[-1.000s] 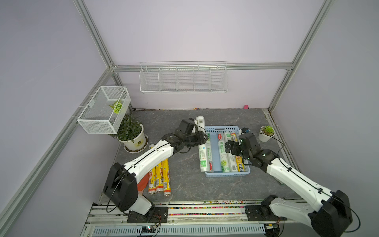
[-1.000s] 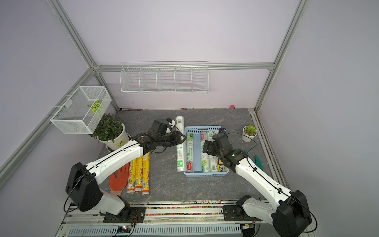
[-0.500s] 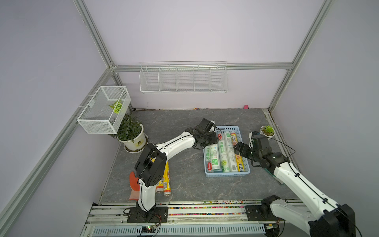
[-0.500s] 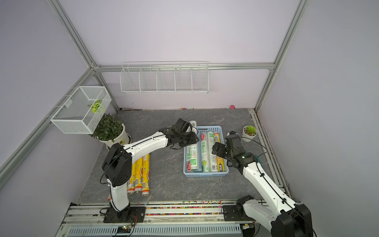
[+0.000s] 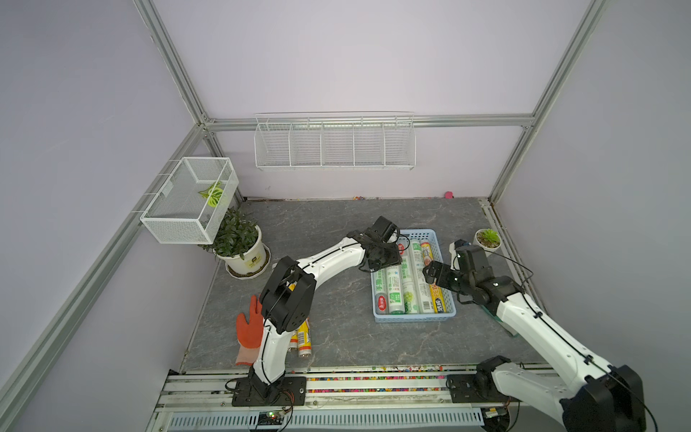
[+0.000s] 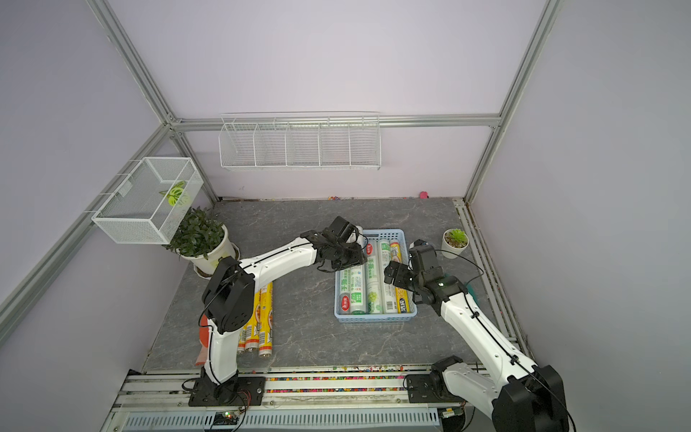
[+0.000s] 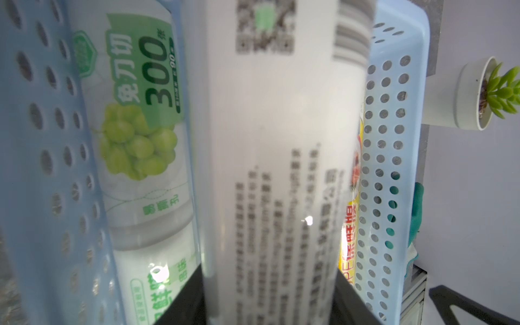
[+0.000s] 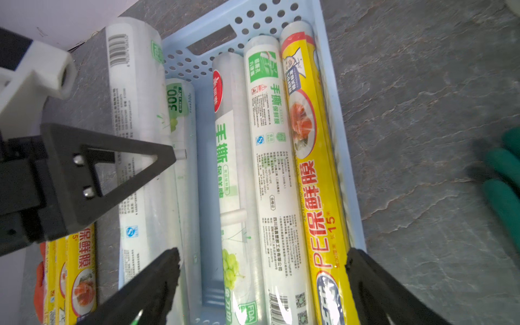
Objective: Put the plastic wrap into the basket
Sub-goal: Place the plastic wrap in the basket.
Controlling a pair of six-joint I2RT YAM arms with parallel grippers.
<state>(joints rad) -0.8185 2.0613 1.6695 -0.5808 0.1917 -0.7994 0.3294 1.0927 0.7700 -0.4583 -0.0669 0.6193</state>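
The light blue basket (image 5: 411,318) (image 6: 374,318) holds whitish rolls with green print (image 8: 270,146) and one yellow roll (image 5: 436,295) (image 8: 318,174) along its right wall. My left gripper (image 5: 383,258) (image 6: 346,258) (image 7: 270,304) is shut on another whitish roll of plastic wrap (image 5: 380,286) (image 7: 270,168) (image 8: 135,112). It holds that roll lengthwise over the basket's left side, with the far end past the far wall. My right gripper (image 5: 430,275) (image 6: 390,273) (image 8: 261,270) hangs open over the basket's right side, holding nothing. Yellow rolls (image 5: 303,336) (image 6: 258,321) lie on the table beside the left arm.
An orange glove (image 5: 249,329) lies left of the yellow rolls. A potted plant (image 5: 239,243) stands under the white mesh box (image 5: 190,198). A small succulent pot (image 5: 487,239) and a green glove (image 8: 503,180) sit right of the basket. A wire rack (image 5: 334,142) hangs on the back wall.
My left gripper has carried the whitish roll rightward from beside the basket to over its left side. The right gripper has drawn back toward the basket's right side.
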